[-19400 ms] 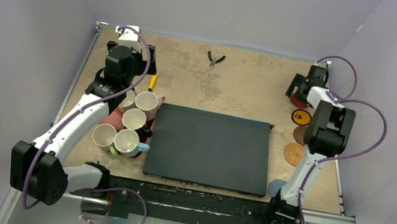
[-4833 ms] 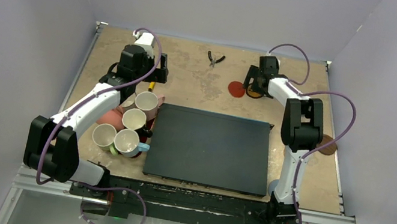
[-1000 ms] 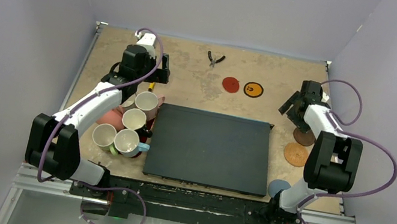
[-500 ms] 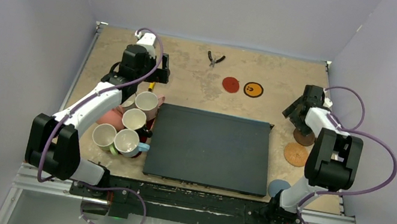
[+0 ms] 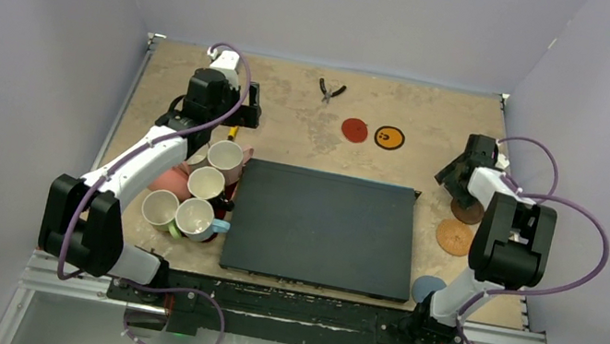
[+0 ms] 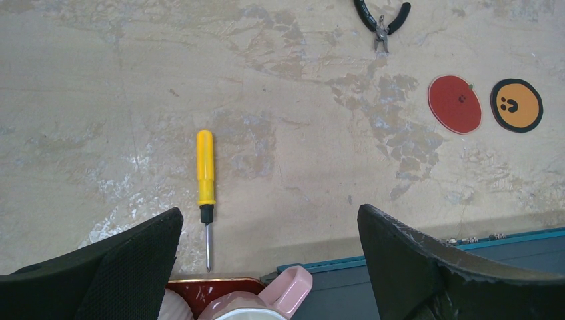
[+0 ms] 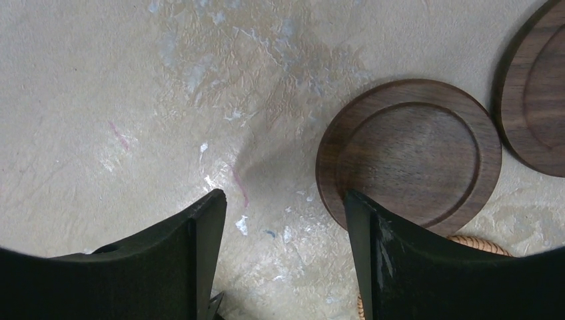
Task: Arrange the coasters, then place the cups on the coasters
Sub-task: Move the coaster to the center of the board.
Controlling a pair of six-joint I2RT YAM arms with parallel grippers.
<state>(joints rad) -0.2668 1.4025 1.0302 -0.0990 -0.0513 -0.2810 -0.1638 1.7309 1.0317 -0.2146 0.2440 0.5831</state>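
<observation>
My right gripper [image 5: 461, 176] [image 7: 283, 207] hangs low at the table's right edge, open over bare table. Its right finger overlaps the rim of a dark brown coaster [image 7: 410, 157] [image 5: 467, 212]. A second brown coaster [image 7: 540, 113] lies just beyond, and a tan cork rim [image 7: 476, 243] peeks out below. The tan cork coaster [image 5: 455, 237] and the grey-blue one [image 5: 424, 288] lie nearer the bases. The red coaster [image 5: 354, 130] [image 6: 454, 103] and the yellow one [image 5: 389, 137] [image 6: 516, 105] sit side by side at the back. Several cups [image 5: 206, 183] cluster on the left. My left gripper [image 5: 219, 113] [image 6: 270, 220] hovers open behind them, above a pink cup handle [image 6: 290, 293].
A large black mat [image 5: 323, 228] fills the table's middle. A yellow screwdriver [image 6: 205, 167] lies ahead of the left gripper, and black pliers [image 5: 330, 90] rest at the back centre. A red tray [image 6: 213, 290] holds the cups. The right wall stands close to the right arm.
My right gripper has come nearer to the dark brown coaster, and its jaws have narrowed. The left arm has come lower, and the cups have not moved.
</observation>
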